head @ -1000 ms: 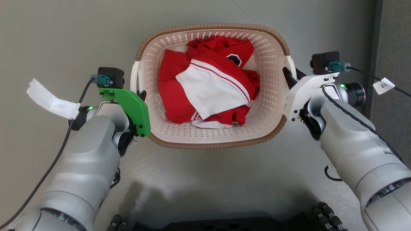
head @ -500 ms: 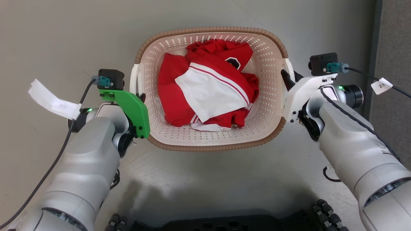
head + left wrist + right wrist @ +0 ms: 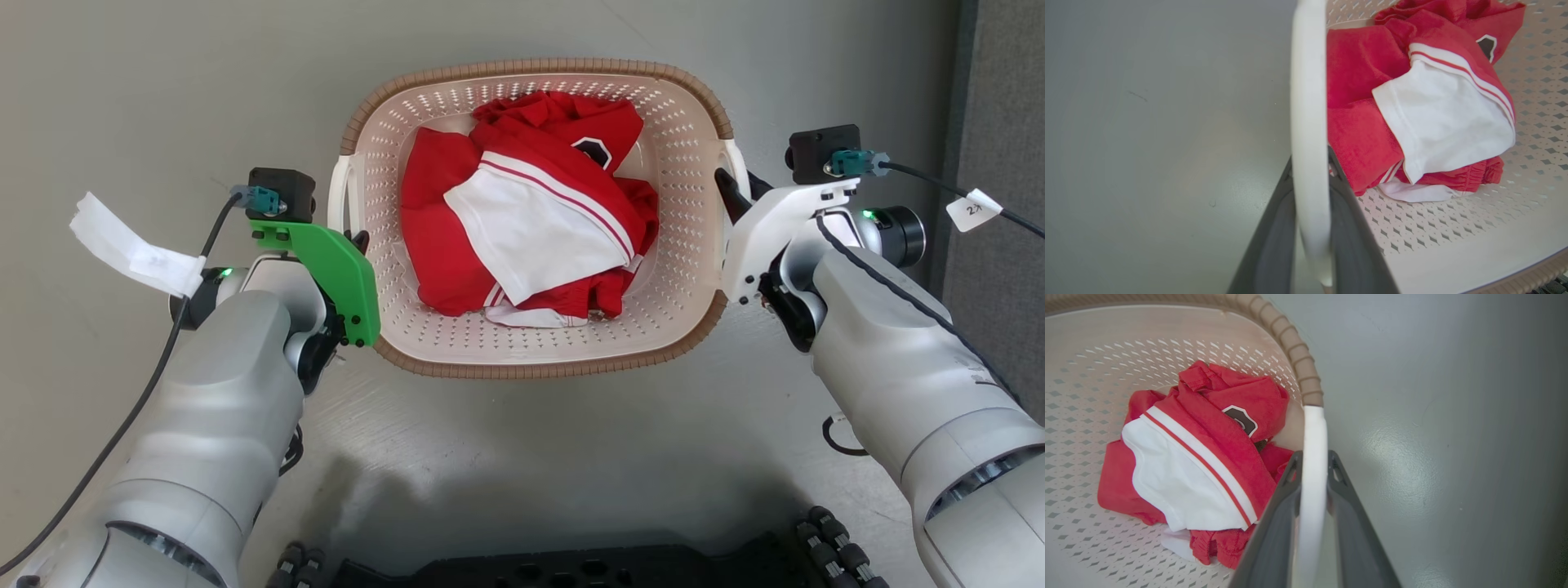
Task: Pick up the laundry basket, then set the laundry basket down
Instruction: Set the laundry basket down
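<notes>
The laundry basket (image 3: 531,67), cream and perforated with a brown woven-look rim, lies between my two arms on the grey floor side of the head view. Red and white clothes (image 3: 522,220) fill its bottom. My left gripper (image 3: 357,242) is shut on the basket's white left handle (image 3: 1308,102), with a dark finger (image 3: 1355,245) on each side of it. My right gripper (image 3: 727,186) is shut on the white right handle (image 3: 1313,428), which is pinched between its fingers (image 3: 1274,539). I cannot tell whether the basket touches the floor.
A dark panel (image 3: 1004,122) runs along the right edge. My black base (image 3: 571,567) lies along the bottom of the head view. Cables with white tags (image 3: 131,249) (image 3: 967,208) trail from both wrists. Bare grey floor (image 3: 163,82) surrounds the basket.
The basket and both grippers dipped slightly down the view half a second ago and now sit a little higher again. Both grips on the handles are unchanged.
</notes>
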`<state>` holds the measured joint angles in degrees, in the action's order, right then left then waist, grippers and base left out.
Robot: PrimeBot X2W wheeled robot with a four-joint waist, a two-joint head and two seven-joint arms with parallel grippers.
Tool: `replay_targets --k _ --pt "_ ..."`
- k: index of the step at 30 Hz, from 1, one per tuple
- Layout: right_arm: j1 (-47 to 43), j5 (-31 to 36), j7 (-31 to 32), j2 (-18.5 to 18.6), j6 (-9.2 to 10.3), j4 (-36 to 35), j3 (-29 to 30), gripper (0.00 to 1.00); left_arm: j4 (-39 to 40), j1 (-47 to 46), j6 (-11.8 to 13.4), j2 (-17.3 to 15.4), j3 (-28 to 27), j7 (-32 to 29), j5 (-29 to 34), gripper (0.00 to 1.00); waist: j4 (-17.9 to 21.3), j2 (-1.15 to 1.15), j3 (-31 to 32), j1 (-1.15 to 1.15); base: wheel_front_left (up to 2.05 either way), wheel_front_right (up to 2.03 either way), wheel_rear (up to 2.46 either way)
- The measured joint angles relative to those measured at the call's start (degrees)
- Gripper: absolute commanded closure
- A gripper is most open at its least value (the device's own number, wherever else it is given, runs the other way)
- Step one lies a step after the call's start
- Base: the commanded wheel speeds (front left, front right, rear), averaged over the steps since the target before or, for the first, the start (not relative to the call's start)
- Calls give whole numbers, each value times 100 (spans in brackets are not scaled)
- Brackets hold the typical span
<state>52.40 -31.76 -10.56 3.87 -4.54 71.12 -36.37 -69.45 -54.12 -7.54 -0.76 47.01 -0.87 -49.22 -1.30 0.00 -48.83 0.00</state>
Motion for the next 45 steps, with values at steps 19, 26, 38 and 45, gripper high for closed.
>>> replay_targets --k 19,26,38,45 --pt "10 19 -210 137 -162 -86 -126 0 1 -1 0 -73 67 -120 -74 0 -33 0 41 0 0 0 0" --pt "12 3 -309 148 -198 -155 -111 0 183 -1 0 -71 52 253 -149 0 -33 0 157 0 0 0 0" --pt "-275 -20 -377 177 -193 -678 126 0 416 36 0 -417 102 1548 56 0 39 0 785 0 0 0 0" --pt "-431 -4 -378 364 29 -1574 514 0 675 192 0 -553 20 1572 121 0 108 0 1297 0 0 0 0"
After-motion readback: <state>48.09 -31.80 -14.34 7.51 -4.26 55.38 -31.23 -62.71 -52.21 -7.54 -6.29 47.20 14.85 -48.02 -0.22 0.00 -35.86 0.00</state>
